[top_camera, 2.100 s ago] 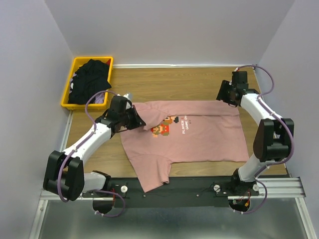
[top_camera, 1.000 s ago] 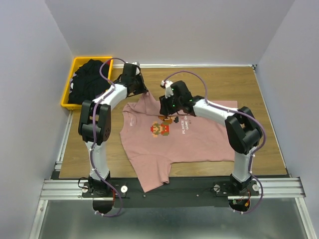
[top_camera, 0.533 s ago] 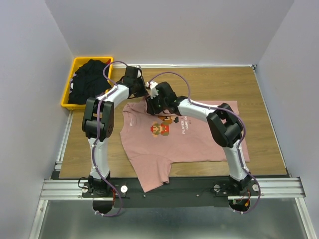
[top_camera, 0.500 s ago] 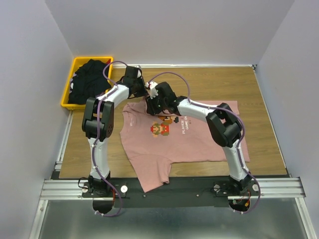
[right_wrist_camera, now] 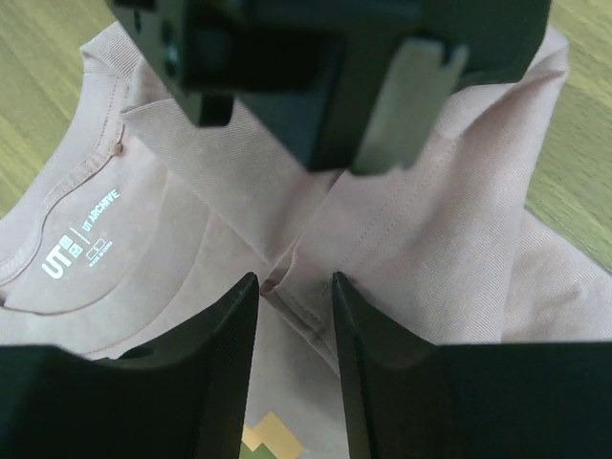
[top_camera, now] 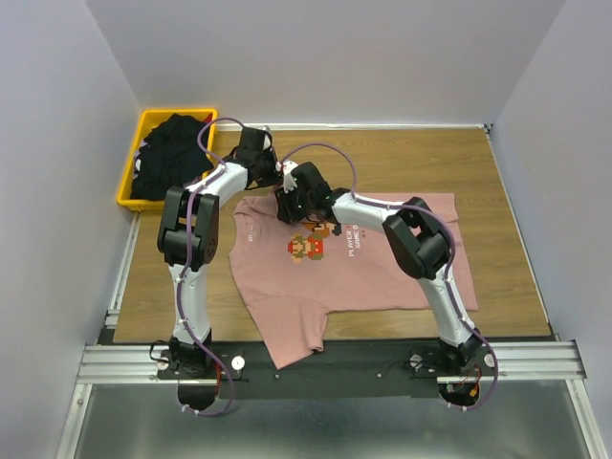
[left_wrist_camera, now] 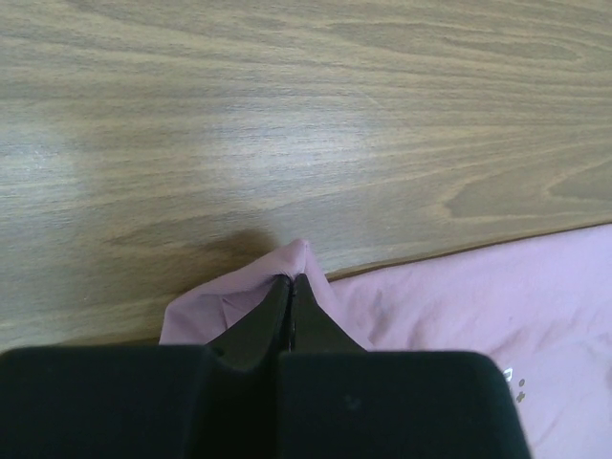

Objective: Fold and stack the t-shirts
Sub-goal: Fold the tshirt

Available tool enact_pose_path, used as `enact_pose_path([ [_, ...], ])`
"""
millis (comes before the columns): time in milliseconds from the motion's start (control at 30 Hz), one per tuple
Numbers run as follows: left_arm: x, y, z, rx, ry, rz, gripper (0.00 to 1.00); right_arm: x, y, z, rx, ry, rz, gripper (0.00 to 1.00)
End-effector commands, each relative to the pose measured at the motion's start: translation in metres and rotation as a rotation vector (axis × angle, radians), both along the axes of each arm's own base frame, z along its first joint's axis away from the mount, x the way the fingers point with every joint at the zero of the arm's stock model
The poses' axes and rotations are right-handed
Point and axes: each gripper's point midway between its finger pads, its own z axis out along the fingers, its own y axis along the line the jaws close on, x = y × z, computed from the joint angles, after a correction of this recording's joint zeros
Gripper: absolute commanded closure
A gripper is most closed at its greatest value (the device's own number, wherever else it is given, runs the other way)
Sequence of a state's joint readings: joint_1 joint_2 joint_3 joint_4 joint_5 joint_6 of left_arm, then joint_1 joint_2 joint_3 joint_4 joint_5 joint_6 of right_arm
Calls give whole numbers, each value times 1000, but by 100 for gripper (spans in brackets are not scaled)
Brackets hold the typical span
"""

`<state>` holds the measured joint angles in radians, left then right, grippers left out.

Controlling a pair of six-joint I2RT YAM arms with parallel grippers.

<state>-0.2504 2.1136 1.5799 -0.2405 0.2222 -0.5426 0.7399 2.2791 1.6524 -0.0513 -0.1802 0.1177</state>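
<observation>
The pink t-shirt (top_camera: 382,258) lies print-up on the wooden table, with pixel figures (top_camera: 308,248) on its chest. My left gripper (top_camera: 272,175) is shut on a pinch of the shirt's far sleeve (left_wrist_camera: 239,296), holding it up just off the wood; the closed tips show in the left wrist view (left_wrist_camera: 292,278). My right gripper (top_camera: 287,204) reaches across the shirt and stands open, its jaws either side of the raised sleeve hem (right_wrist_camera: 306,258), right below the left gripper (right_wrist_camera: 349,164). The neck label (right_wrist_camera: 81,239) shows to the left. Black t-shirts (top_camera: 172,158) lie heaped at the far left.
A yellow bin (top_camera: 129,199) at the far left corner holds the black shirts. Bare wood (top_camera: 402,163) lies beyond the shirt. White walls close in on three sides. A sleeve (top_camera: 292,344) hangs over the metal rail (top_camera: 535,359) at the near edge.
The right gripper has slid left across the shirt to sit under the left gripper, and its jaws have narrowed a little. The left gripper has kept its pinch at the far sleeve.
</observation>
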Motion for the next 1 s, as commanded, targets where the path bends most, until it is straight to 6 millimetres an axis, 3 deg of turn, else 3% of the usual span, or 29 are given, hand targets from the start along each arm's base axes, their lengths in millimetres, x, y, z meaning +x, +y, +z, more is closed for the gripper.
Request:
enact_pose_path([
  [0, 0, -1, -4, -11, 4, -12, 100, 5, -2, -16, -41, -8, -68, 59],
  [133, 1, 0, 3, -5, -6, -10, 100, 5, -3, -1, -30, -26, -67, 71],
  [333, 3, 2, 12, 0, -21, -5, 100, 4, -3, 27, 1, -59, -57, 75],
  [467, 5, 4, 20, -1, -37, 0, 100, 3, -4, 35, 9, -67, -57, 82],
  [633, 2, 8, 25, 8, -38, 5, 100, -2, -5, 46, 20, -72, -41, 99],
  [833, -11, 12, 39, 11, -43, 5, 100, -16, -11, 60, 15, -73, 8, 99],
  [867, -14, 13, 51, 7, -63, 4, 100, -23, -14, 56, 4, -55, 29, 99],
  [967, -34, 19, 55, 10, -56, 9, 100, -39, -19, 61, 7, -32, 76, 99],
])
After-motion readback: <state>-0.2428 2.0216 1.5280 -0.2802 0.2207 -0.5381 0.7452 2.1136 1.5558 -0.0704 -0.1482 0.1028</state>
